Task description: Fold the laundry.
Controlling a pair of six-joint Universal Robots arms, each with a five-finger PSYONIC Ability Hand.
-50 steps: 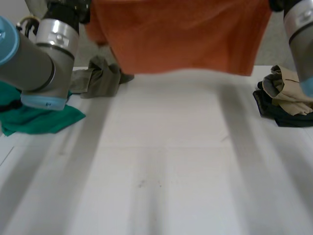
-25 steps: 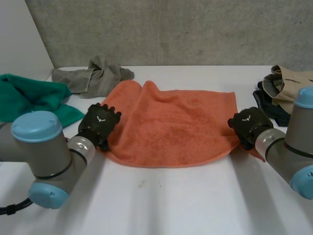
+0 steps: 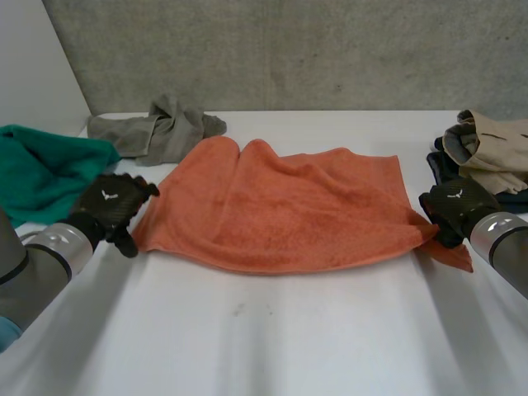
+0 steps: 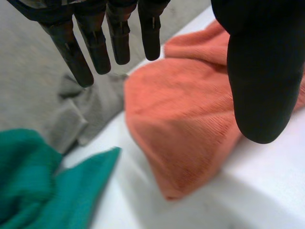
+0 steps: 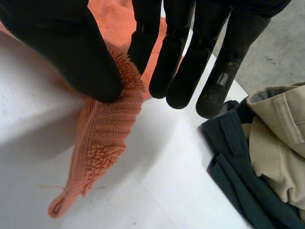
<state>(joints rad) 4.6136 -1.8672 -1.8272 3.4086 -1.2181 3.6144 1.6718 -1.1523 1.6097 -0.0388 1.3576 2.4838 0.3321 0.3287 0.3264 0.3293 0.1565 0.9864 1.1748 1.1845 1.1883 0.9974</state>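
Right hand (image 3: 452,206) pinches orange towel (image 3: 280,206) corner; clothes pile (image 3: 488,155) lies just beside it.

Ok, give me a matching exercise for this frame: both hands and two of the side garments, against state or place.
1 left hand
2 right hand
3 green cloth
4 beige garment

a pinches the orange towel's edge
b lies on a dark garment
c open, holding nothing
d next to the grey cloth

Pairs: 1-c, 2-a, 3-d, 4-b

No words, numbers or labels can be read. A small white emblem is borne on the back of the left hand (image 3: 111,206) and of the right hand (image 3: 454,205); no letters can be made out in it.
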